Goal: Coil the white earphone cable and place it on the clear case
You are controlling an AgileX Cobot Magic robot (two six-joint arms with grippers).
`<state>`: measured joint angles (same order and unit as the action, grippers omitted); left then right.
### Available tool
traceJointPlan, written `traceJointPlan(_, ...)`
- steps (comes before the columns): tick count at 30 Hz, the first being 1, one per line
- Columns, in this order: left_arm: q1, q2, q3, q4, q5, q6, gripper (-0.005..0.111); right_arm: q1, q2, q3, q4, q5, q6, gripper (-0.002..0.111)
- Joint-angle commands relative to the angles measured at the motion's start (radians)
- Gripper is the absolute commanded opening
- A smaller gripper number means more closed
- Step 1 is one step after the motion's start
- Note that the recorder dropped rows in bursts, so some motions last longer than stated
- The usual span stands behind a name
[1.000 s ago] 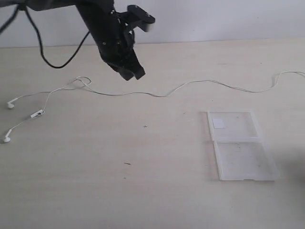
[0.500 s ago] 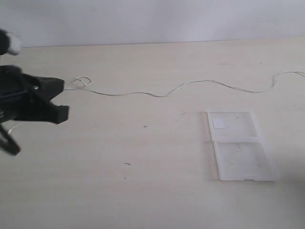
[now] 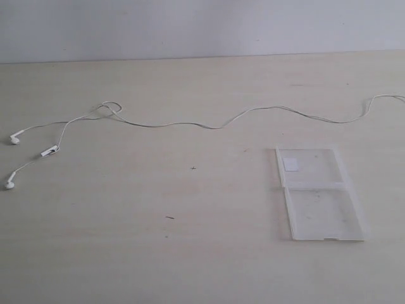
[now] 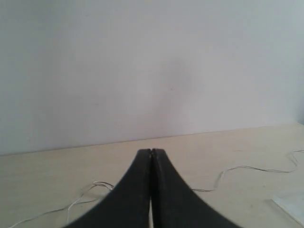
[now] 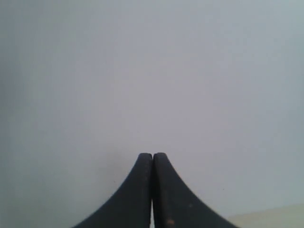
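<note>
Our left gripper (image 4: 151,153) and right gripper (image 5: 152,156) are pinched together, empty; the thin cable (image 3: 202,126) may slip our grasp.

Pale table (image 3: 190,272), plain wall (image 3: 190,25), dark specks (image 3: 169,217), perhaps crumbs.

The white earphone cable (image 3: 190,125) lies behind the clear case (image 3: 319,193)

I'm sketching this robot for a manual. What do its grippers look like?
The left gripper and right gripper look alike: each has two smooth matte black fingers, broad at the base and curving in to narrow rounded tips. No cables or labels show on them.
</note>
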<state>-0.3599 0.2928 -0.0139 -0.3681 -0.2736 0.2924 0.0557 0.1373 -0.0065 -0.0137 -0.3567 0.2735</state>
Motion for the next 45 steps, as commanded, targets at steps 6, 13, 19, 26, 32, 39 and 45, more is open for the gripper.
traceJointPlan(6,0.17,-0.224,-0.006,-0.192,0.232,0.204,0.0,-0.004,0.62,-0.33,-0.448,-0.146,0.185,0.0)
traceJointPlan(13,0.307,-0.293,-0.006,-0.192,0.451,0.197,0.0,-0.004,1.162,-0.811,-1.048,-0.139,0.425,0.0)
traceJointPlan(19,0.329,-0.293,0.001,-0.194,0.441,0.14,0.0,-0.002,1.468,-1.121,-1.656,-0.129,0.818,0.0)
traceJointPlan(26,0.329,-0.293,0.001,-0.209,0.461,-0.031,0.0,0.003,1.683,-1.302,-1.731,-0.165,0.561,0.011)
traceJointPlan(32,0.329,-0.293,0.001,-0.207,0.461,-0.036,0.0,0.141,1.792,-1.382,-1.573,0.347,0.719,0.019)
traceJointPlan(39,0.329,-0.293,0.001,-0.192,0.461,-0.036,0.0,0.259,1.811,-1.379,-1.134,1.194,-0.629,0.039)
traceJointPlan(45,0.329,-0.293,0.001,-0.193,0.463,-0.036,0.0,0.28,1.815,-1.51,-0.324,1.246,-1.294,0.039)
